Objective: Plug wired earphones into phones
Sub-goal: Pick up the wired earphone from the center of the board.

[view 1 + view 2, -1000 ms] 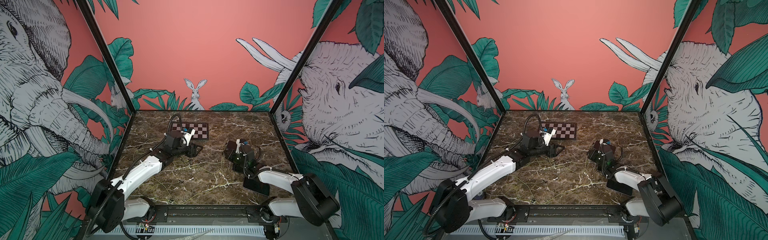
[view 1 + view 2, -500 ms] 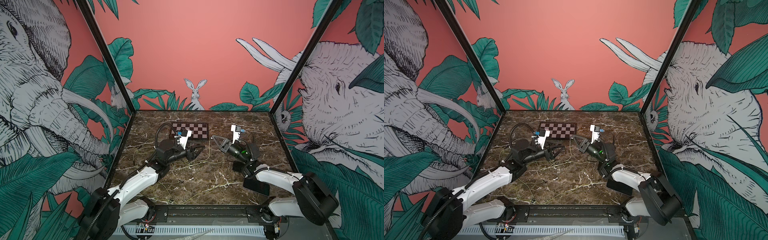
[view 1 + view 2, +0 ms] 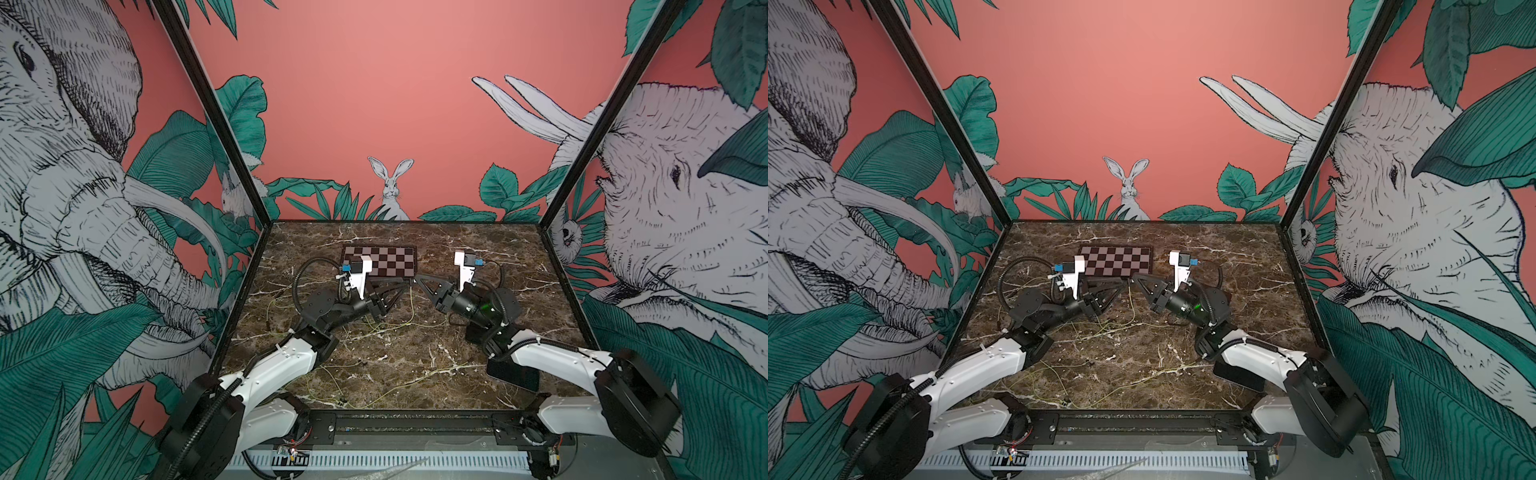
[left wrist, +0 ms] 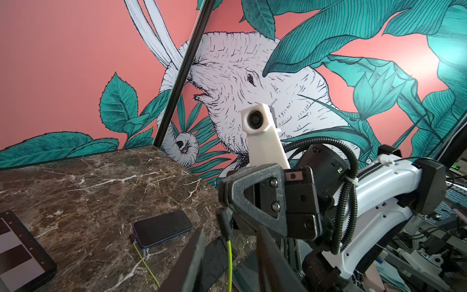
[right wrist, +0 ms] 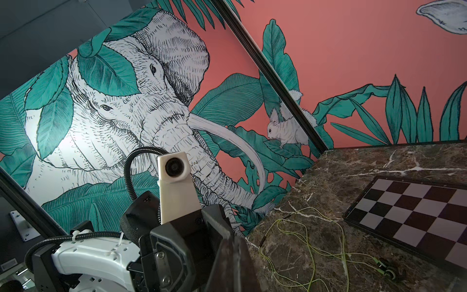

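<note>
The right gripper point(image 4: 223, 199) is pressed together above mid-table, just in front of the checkerboard plate point(image 3: 390, 259). It pinches an earphone cord point(image 4: 229, 252) right at its dark plug point(image 4: 223, 218), which pokes out below the tip while the cord hangs down. The left gripper point(image 3: 404, 286) meets it tip to tip, its fingers point(image 4: 194, 252) spread on either side of the hanging cord without visibly touching it. This looks like a handover, and the main risk is the left jaws closing on bare cord rather than the plug body. The plug would then swing free and could not be aimed at a socket. If the right lets go too soon, the plug would likely drop into the loose cords point(image 5: 303, 242) on the marble table point(image 3: 415, 357). With the tips this close, the fingers could also knock together. One phone point(image 4: 163, 227) lies flat to the right with a cord at its end, though I cannot tell whether it is seated. Another phone point(image 3: 513, 376) lies near right, partly under the right arm. Both lie unsecured and would probably slide under a pushed plug.
</note>
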